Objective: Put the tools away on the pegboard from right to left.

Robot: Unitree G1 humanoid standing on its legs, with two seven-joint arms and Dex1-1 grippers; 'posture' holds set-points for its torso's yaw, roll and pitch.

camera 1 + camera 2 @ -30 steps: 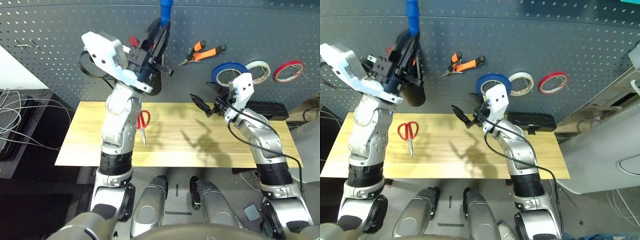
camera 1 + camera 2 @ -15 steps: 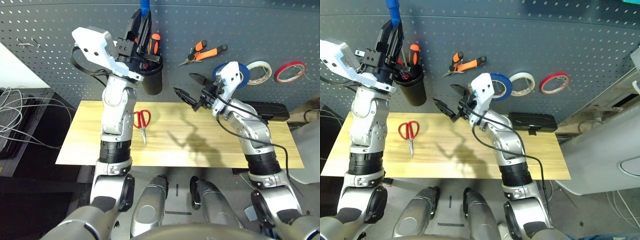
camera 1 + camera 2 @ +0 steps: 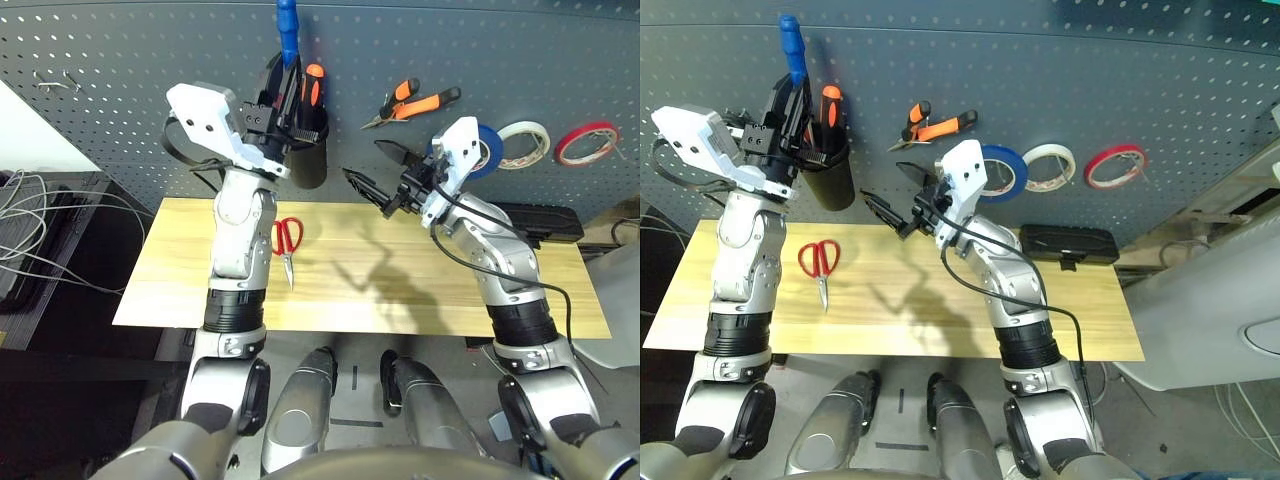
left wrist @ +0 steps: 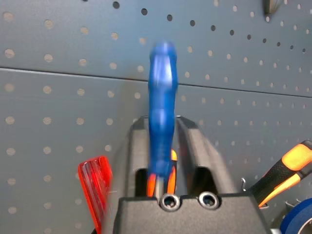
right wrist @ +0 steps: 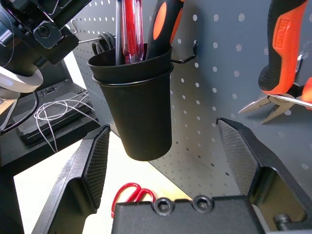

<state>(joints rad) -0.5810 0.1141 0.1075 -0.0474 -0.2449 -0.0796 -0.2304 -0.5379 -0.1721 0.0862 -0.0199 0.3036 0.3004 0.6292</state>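
Note:
The small blue-handled screwdriver (image 3: pixel 288 30) sticks up out of my left gripper (image 3: pixel 285 88), right above the black cup holder (image 3: pixel 308 152) on the pegboard (image 3: pixel 120 80). In the left wrist view its blue handle (image 4: pixel 162 97) rises in front of the panel. The orange-and-black pliers (image 3: pixel 415 104) hang on the board, and the blue tape roll (image 3: pixel 487 150) hangs behind my right wrist. Red-handled scissors (image 3: pixel 285 245) lie on the table. My right gripper (image 3: pixel 372 170) is open and empty beside the cup (image 5: pixel 139 107).
An orange-handled screwdriver (image 3: pixel 312 85) and a red-handled one (image 5: pixel 130 24) stand in the cup. White tape (image 3: pixel 525 143) and red tape (image 3: pixel 585 143) hang at the right. A black case (image 3: pixel 545 222) lies at the wooden table's (image 3: pixel 400 290) back right.
The blue screwdriver has come down toward the cup with my left gripper. My right gripper swung left and up toward the cup, then held still.

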